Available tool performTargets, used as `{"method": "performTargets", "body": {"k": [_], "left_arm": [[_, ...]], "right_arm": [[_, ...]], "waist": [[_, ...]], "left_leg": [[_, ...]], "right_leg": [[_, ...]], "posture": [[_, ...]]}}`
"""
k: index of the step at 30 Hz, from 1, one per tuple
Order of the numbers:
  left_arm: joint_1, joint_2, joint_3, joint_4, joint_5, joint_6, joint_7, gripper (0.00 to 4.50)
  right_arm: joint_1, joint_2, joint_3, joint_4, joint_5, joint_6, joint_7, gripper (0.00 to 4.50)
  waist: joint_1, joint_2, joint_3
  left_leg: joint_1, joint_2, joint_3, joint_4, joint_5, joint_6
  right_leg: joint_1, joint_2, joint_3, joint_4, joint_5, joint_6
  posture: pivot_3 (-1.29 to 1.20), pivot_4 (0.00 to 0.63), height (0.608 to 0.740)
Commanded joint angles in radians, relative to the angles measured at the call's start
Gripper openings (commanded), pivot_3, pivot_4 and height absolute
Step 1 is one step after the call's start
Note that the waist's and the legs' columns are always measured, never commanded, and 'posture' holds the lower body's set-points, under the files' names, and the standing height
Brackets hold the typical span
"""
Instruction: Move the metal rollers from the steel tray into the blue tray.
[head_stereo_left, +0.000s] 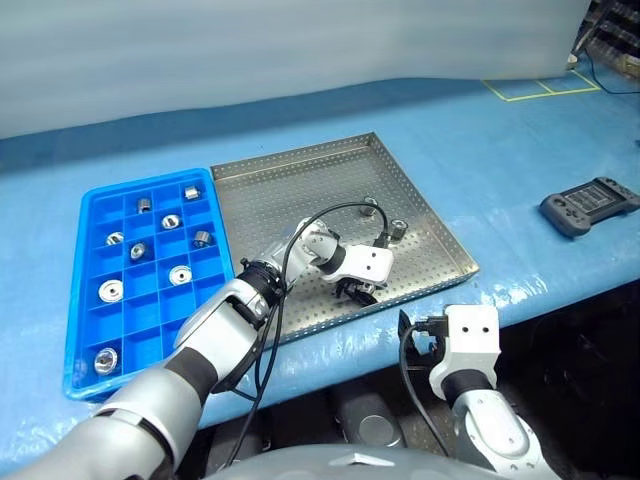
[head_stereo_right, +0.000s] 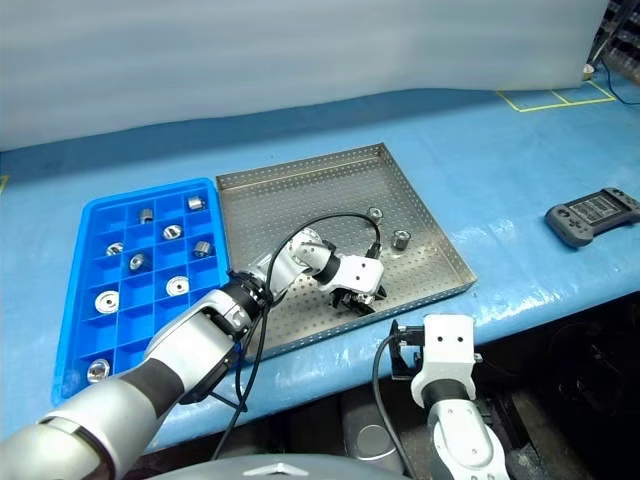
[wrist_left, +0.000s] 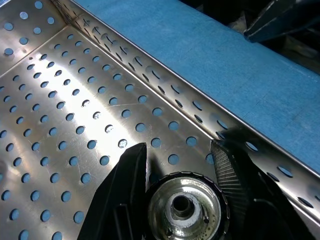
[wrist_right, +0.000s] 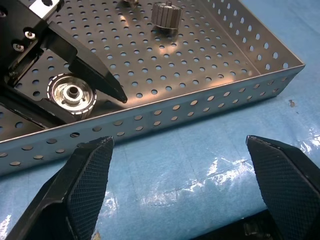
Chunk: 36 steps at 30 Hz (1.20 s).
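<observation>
The steel tray (head_stereo_left: 290, 190) lies mid-table on the blue cover. My left gripper (head_stereo_left: 355, 292) is down inside it near the front rim. Its fingers (wrist_left: 132, 185) are shut on a metal roller (wrist_left: 182, 207), which rests on the perforated floor with its central hole showing. The right wrist view shows the same held roller (wrist_right: 72, 95). Two more rollers (head_stereo_left: 370, 205) (head_stereo_left: 398, 228) stand further back in the tray's right part. To the left, the blue tray (head_stereo_left: 78, 300) holds several rollers in separate compartments. My right gripper (wrist_right: 180, 145) hangs open at the table's front edge, short of the tray, holding nothing.
A black handheld controller (head_stereo_left: 590, 205) lies on the table to the right. Yellow tape lines (head_stereo_left: 540, 88) mark the far right corner. The steel tray's front rim (wrist_right: 165, 112) stands between my right gripper and the rollers.
</observation>
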Motion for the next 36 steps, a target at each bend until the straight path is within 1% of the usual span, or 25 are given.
{"method": "performTargets", "body": {"k": [1, 6, 8, 12, 17, 20, 24, 26, 30, 32, 36], "left_arm": [[-0.014, 0.012, 0.05, -0.055, -0.037, 0.006, -0.018, 1.74], [-0.014, 0.018, 0.147, -0.153, -0.118, 0.088, 0.01, 1.74], [-0.001, 0.025, 0.194, -0.223, -0.153, 0.139, 0.044, 1.74], [0.052, 0.056, 0.277, -0.396, -0.196, 0.258, 0.163, 1.74], [0.168, 0.117, 0.359, -0.634, -0.203, 0.371, 0.335, 1.74], [0.255, 0.169, 0.414, -0.782, -0.195, 0.452, 0.443, 1.74], [0.354, 0.214, 0.483, -0.947, -0.214, 0.558, 0.548, 1.74], [0.419, 0.237, 0.512, -1.042, -0.208, 0.606, 0.597, 1.74], [0.544, 0.274, 0.553, -1.212, -0.216, 0.714, 0.661, 1.74], [0.611, 0.289, 0.572, -1.286, -0.225, 0.757, 0.679, 1.74], [0.719, 0.299, 0.608, -1.39, -0.228, 0.832, 0.734, 1.74]], "right_arm": [[-0.045, -0.006, -0.013, -0.038, -0.001, 0.023, 0.014, 4.5], [-0.13, -0.027, -0.027, -0.016, 0.009, 0.053, 0.047, 4.5], [-0.168, -0.039, -0.03, -0.007, 0.012, 0.065, 0.064, 4.5], [-0.272, -0.073, -0.021, 0.022, 0.017, 0.093, 0.105, 4.5], [-0.435, -0.1, 0.019, 0.104, 0.033, 0.112, 0.161, 4.5], [-0.525, -0.099, 0.066, 0.167, 0.047, 0.103, 0.2, 4.5], [-0.603, -0.105, 0.128, 0.236, 0.053, 0.083, 0.239, 4.5], [-0.642, -0.105, 0.16, 0.274, 0.056, 0.069, 0.262, 4.5], [-0.69, -0.112, 0.198, 0.321, 0.063, 0.037, 0.307, 4.5], [-0.707, -0.112, 0.211, 0.346, 0.067, 0.018, 0.327, 4.5], [-0.735, -0.11, 0.226, 0.388, 0.071, -0.013, 0.363, 4.5]], "waist": [[-0.002, 0.0, 0.0], [0.015, 0.0, 0.0], [0.028, 0.0, 0.0], [0.063, 0.0, 0.0], [0.12, 0.0, 0.0], [0.167, 0.0, 0.0], [0.238, 0.0, 0.0], [0.262, 0.0, 0.0], [0.307, -0.001, 0.0], [0.321, -0.001, 0.0], [0.334, -0.002, 0.0]], "left_leg": [[0.0, 0.0, 0.0, 0.0, 0.0, 0.0], [0.0, 0.0, 0.0, 0.0, 0.0, 0.0], [0.0, 0.0, 0.0, 0.0, 0.0, 0.0], [0.0, 0.0, 0.001, 0.0, 0.0, 0.0], [0.002, 0.0, 0.001, 0.0, 0.0, 0.0], [0.002, 0.0, 0.001, -0.001, 0.001, 0.0], [0.001, -0.001, 0.001, -0.001, 0.001, 0.0], [0.0, -0.001, 0.001, 0.0, 0.0, 0.0], [-0.001, -0.001, 0.0, 0.001, 0.0, 0.001], [-0.001, -0.001, 0.0, 0.002, 0.0, 0.001], [-0.001, -0.001, -0.001, 0.003, 0.001, 0.001]], "right_leg": [[0.0, 0.0, 0.0, 0.0, 0.0, 0.0], [0.0, 0.0, 0.001, 0.0, 0.001, 0.002], [0.0, 0.0, 0.001, 0.0, 0.003, 0.005], [0.0, 0.001, 0.001, 0.0, 0.003, 0.006], [0.0, 0.002, 0.002, 0.002, 0.004, 0.006], [0.0, 0.003, 0.002, 0.002, 0.004, 0.006], [-0.001, 0.003, 0.001, 0.001, 0.004, 0.006], [-0.001, 0.002, 0.001, 0.0, 0.004, 0.006], [0.0, 0.0, 0.0, -0.001, 0.004, 0.005], [0.0, 0.0, -0.002, -0.001, 0.004, 0.004], [0.001, 0.0, -0.003, -0.001, 0.003, 0.002]], "posture": [[-0.3, 0.15, 0.74], [-0.23, 0.15, 0.74], [-0.18, 0.15, 0.74], [-0.12, 0.15, 0.74], [-0.04, 0.15, 0.74], [0.01, 0.15, 0.74], [0.09, 0.15, 0.74], [0.13, 0.15, 0.74], [0.19, 0.15, 0.74], [0.21, 0.15, 0.74], [0.26, 0.15, 0.74]]}}
